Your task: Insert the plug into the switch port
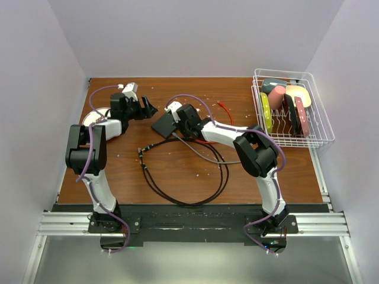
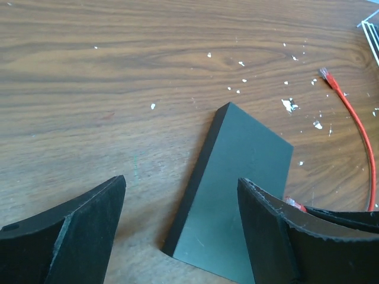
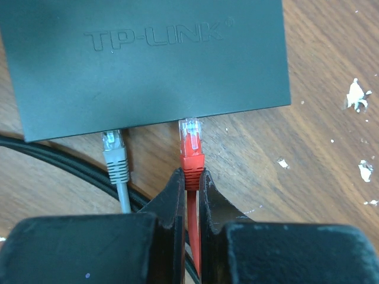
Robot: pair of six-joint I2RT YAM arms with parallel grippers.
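The right gripper (image 3: 190,184) grasps the red plug (image 3: 191,148), its tip at the black switch (image 3: 148,59) edge; the left gripper (image 2: 180,204) hangs released above the switch.

We see a brown wooden table (image 1: 124,171) speckled with white flecks (image 2: 288,105). Just off centre toward 10 o'clock lies a flat black box (image 1: 164,124). A black cable (image 1: 183,203) loops from the centre down to 6 o'clock, with a grey cable (image 1: 201,152) crossing it. A red cable (image 1: 227,110) lies toward 1 o'clock, and a white wire basket (image 1: 324,115) sits at 2 o'clock.
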